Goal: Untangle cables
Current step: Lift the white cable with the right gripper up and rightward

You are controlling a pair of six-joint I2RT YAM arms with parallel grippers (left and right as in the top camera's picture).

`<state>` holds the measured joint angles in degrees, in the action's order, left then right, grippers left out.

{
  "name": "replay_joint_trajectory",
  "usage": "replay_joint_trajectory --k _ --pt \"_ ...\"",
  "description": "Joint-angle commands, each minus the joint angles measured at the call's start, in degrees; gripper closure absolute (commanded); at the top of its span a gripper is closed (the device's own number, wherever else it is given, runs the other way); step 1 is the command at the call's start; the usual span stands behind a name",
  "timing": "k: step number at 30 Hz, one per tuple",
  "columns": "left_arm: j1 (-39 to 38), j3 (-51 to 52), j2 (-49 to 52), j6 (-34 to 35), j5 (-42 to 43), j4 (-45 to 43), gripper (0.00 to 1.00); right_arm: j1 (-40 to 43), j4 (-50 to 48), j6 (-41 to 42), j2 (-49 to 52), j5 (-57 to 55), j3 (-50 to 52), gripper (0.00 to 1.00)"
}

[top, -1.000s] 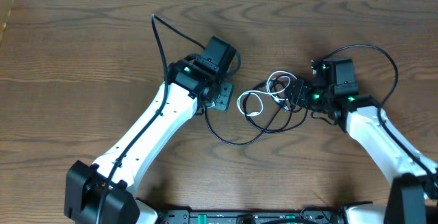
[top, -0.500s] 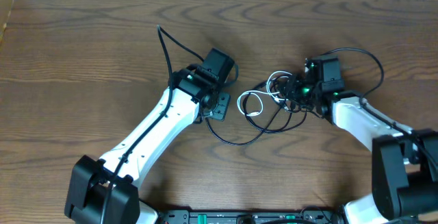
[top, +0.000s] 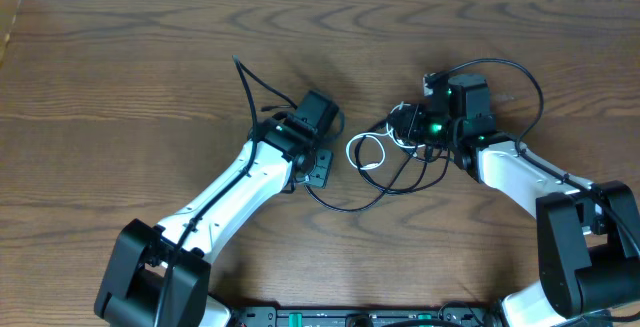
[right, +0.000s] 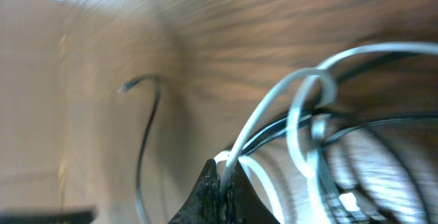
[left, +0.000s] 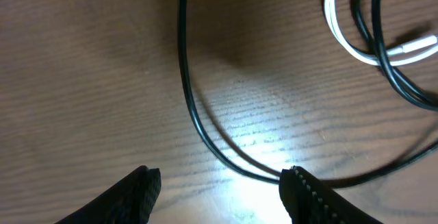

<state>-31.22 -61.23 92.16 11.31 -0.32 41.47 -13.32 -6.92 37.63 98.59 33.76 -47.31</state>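
The cables lie tangled on the tabletop (top: pixel 120 67) between the two arms. The left claw (left: pixel 219 183) is open, with its fingers (left: pixel 137 191) spread just above the wood. A black cable (left: pixel 182 80) curves across the surface between them, not gripped. The white cable (left: pixel 414 45) loops beside further black strands near the top right of the left wrist view. The right claw (right: pixel 220 183) is closed, its tips pinching the white cable where it rises from the tangle.
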Motion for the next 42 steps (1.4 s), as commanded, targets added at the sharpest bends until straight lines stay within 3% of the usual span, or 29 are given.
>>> replay_joint_trajectory --k 1,15,21,26,30,36,39,42 --pt "0.0 1.6 0.3 3.3 0.0 -1.5 0.38 -0.3 -0.1 -4.6 -2.6 9.6 -0.8 0.99" --pt "0.0 1.7 0.3 4.1 2.9 -4.1 0.38 -0.2 -0.3 -6.0 -24.2 0.1 -2.7 0.99" --pt "0.0 1.7 0.3 4.1 2.9 -4.5 0.38 0.2 -8.7 -5.9 -32.8 -1.1 -4.1 0.99" --pt "0.0 1.7 0.3 4.1 2.9 -4.5 0.38 0.2 -11.4 -4.9 -36.8 -6.7 -4.2 0.99" --pt "0.0 1.7 0.3 4.1 3.4 -4.7 0.38 0.2 -7.5 -5.0 -36.2 -11.7 -4.2 0.99" --pt "0.0 1.7 0.3 4.0 13.0 -8.7 0.37 0.2 -2.5 -4.9 -33.2 -11.3 -4.2 0.99" --pt "0.0 1.7 0.3 4.0 21.9 -12.1 0.21 0.2 -2.7 -4.9 -32.9 -11.2 -4.2 0.99" --pt "0.0 1.7 0.3 4.0 31.2 -15.0 0.13 0.2 -3.2 -5.0 -32.9 -11.5 -4.2 0.99"
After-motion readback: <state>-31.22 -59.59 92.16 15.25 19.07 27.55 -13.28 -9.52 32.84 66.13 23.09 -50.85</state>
